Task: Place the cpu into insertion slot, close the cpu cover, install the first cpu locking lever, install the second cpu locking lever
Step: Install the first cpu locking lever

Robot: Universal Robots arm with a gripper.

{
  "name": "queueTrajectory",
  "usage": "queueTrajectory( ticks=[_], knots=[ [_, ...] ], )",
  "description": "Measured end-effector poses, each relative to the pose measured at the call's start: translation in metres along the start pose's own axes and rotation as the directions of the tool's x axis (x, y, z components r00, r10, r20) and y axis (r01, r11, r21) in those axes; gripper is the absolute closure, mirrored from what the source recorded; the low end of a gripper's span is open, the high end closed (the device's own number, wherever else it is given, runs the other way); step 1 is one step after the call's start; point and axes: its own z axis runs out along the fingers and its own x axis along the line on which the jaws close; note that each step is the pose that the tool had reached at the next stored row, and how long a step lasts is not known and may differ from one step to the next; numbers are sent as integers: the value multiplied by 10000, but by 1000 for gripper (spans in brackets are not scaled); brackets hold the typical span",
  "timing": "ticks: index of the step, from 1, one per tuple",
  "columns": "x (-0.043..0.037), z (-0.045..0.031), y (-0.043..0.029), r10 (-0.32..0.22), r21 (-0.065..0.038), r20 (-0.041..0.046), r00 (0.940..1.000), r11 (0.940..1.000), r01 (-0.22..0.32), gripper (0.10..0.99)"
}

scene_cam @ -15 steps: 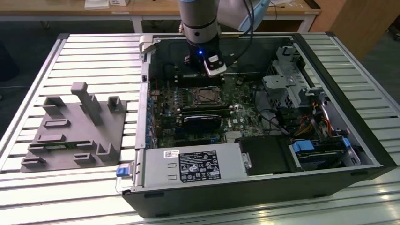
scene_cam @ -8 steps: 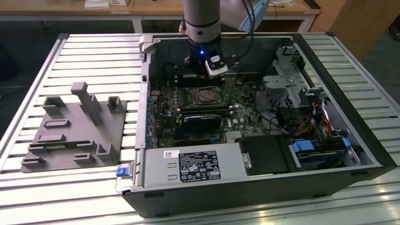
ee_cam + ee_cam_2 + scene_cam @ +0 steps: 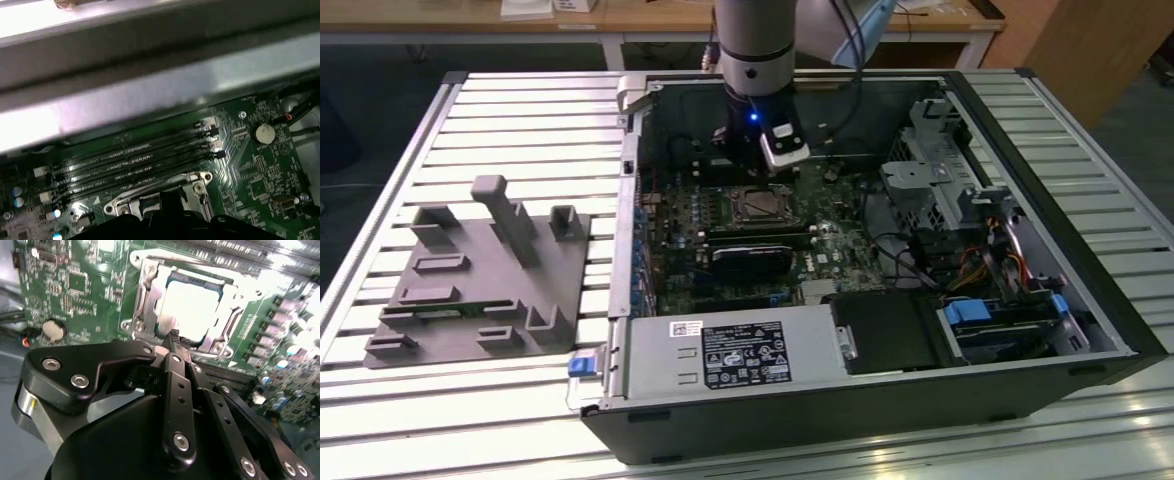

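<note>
**The chip is in, and our hand sits low by the socket**

We look into an open computer case [image 3: 1014,240] lying on a slatted table [image 3: 520,130]. Our gripper [image 3: 174,340] hangs low over the green motherboard [image 3: 90,285], just beside the insertion slot [image 3: 758,204].

In the second wrist view, the cpu [image 3: 192,307] lies flat in the insertion slot, its shiny top bright with light. The cpu cover [image 3: 150,300] looks folded down around it like a silver picture frame, though we cannot be fully sure it is pressed flat. Our black fingers [image 3: 175,347] look pinched together to a thin point with nothing between them. That point sits at the near edge of the cover; we cannot tell if it touches.

So we think placing the chip is done, and closing the cover looks done or nearly so. We think the work now is about the locking levers. We cannot pick out a lever for sure.

A lever is thin and springy. Moving it would call for a slow, steady push, low and close to the socket, without bumping the memory slots [image 3: 130,160] nearby.
</note>
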Motion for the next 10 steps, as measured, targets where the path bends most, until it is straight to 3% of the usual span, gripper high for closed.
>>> queueTrajectory(
  ticks=[10],
  knots=[
    [-44,-1,-141,-38,373,33,10000,9993,37,980]
  ],
)
